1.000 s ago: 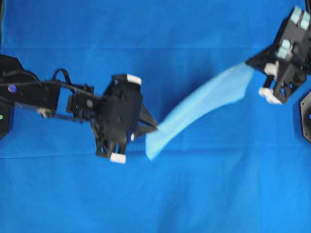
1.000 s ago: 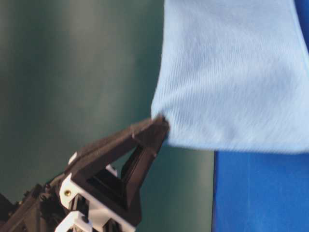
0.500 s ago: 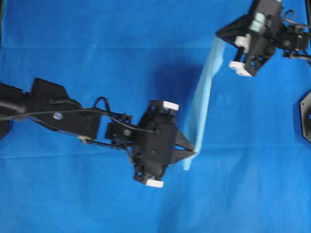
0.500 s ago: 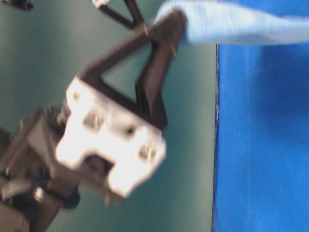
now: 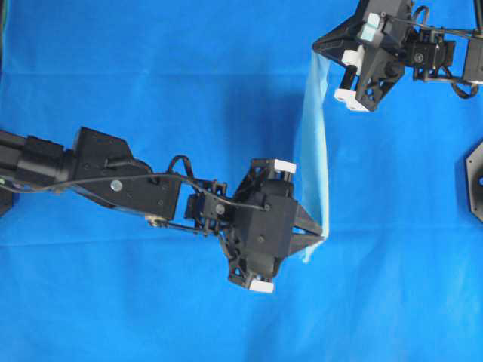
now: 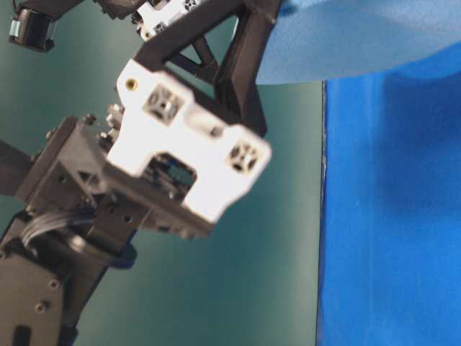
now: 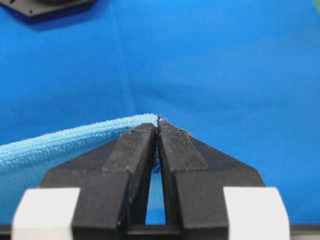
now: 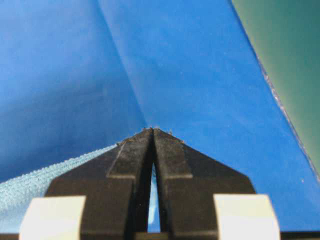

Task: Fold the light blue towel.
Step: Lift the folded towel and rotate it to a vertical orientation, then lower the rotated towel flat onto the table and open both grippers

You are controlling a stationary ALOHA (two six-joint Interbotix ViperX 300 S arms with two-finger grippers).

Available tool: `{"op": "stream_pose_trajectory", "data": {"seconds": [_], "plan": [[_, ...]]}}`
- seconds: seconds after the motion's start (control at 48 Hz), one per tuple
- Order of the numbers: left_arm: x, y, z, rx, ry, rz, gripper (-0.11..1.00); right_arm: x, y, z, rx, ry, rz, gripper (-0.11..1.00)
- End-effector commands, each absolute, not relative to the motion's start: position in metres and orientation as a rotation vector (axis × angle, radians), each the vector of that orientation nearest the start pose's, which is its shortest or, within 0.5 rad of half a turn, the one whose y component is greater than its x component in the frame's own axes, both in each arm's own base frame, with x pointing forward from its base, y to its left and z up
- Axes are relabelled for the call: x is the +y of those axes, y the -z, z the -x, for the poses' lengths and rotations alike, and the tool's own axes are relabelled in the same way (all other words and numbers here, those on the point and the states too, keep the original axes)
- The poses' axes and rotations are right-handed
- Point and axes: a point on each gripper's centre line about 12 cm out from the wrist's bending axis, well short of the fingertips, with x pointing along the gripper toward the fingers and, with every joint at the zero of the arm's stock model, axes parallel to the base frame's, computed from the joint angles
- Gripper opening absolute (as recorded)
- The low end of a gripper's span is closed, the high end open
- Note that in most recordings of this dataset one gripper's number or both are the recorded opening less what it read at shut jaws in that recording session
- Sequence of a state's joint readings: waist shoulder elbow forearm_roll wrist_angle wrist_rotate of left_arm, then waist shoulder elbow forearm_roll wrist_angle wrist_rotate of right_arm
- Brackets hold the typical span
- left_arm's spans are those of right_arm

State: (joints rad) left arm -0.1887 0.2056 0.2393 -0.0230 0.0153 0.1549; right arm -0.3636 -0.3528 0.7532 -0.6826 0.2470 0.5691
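The light blue towel (image 5: 312, 158) hangs in the air as a narrow strip stretched between my two grippers, above the royal-blue table cloth (image 5: 151, 68). My left gripper (image 5: 321, 239) is shut on its near lower corner. My right gripper (image 5: 317, 51) is shut on its far upper corner. In the left wrist view the towel's hem (image 7: 70, 139) runs off to the left from the closed left gripper (image 7: 158, 122). Seen from the right wrist, a thin edge of towel (image 8: 45, 177) leaves the closed right gripper (image 8: 153, 130). At table level the towel (image 6: 360, 36) shows at the top.
A black arm base (image 5: 474, 179) sits at the right edge of the overhead view, and another base plate (image 7: 45, 6) shows at the top of the left wrist view. The table cloth's edge (image 6: 322, 216) meets a dark green backdrop (image 6: 252, 288).
Both grippers carried the towel: the left moved right and toward the front, the right swung left along the back. The towel turned from a slanting band into a near-vertical strip.
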Motion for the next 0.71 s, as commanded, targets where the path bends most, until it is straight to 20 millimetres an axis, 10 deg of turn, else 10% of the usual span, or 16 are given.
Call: {"op": "stream_pose_trajectory", "data": {"seconds": [0.0,0.416,0.687], "plan": [[-0.111,-0.247,-0.493,0.365,0.243,-0.175,0.03,-0.141,-0.257,-0.286,0.601,0.517,0.031,0.0],[-0.114,-0.239,-0.551,0.293,0.228,-0.207,0.03,-0.129,-0.255,-0.235,0.641,0.595,0.016,0.0],[-0.109,-0.231,-0.552,0.32,0.217,-0.183,0.03,-0.13,-0.236,-0.242,0.701,0.578,0.008,0.0]]}}
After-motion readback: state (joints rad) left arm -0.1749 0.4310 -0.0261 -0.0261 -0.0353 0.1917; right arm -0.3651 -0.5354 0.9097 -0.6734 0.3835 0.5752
